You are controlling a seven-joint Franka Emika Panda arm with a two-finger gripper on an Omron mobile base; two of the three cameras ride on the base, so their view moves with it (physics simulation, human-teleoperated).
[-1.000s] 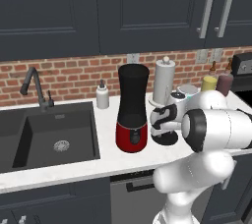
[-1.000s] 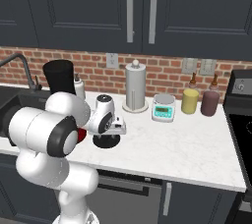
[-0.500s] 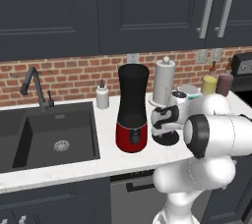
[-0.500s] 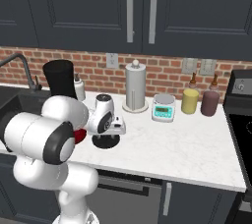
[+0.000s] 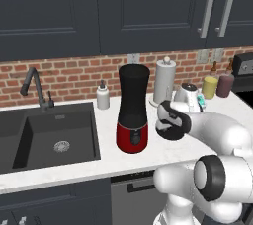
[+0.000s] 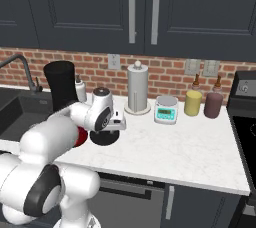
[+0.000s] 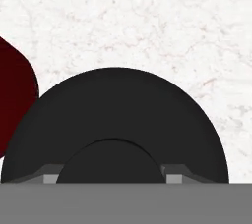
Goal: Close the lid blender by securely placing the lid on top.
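Here the gripper (image 7: pixel 112 179) is clenched on the raised knob of the lid (image 7: pixel 115 120), which is held just above the white counter (image 7: pixel 147 26), just beside the red base of the blender (image 5: pixel 132 113). Farther back, the tall black jar is open at the top. I think the knob could slip during lifting, or the lid could strike the jar rim.

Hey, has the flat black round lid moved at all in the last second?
Yes, it has been lifted a little: the flat black round lid is now held just above the white marble counter, just right of the red-based black blender.
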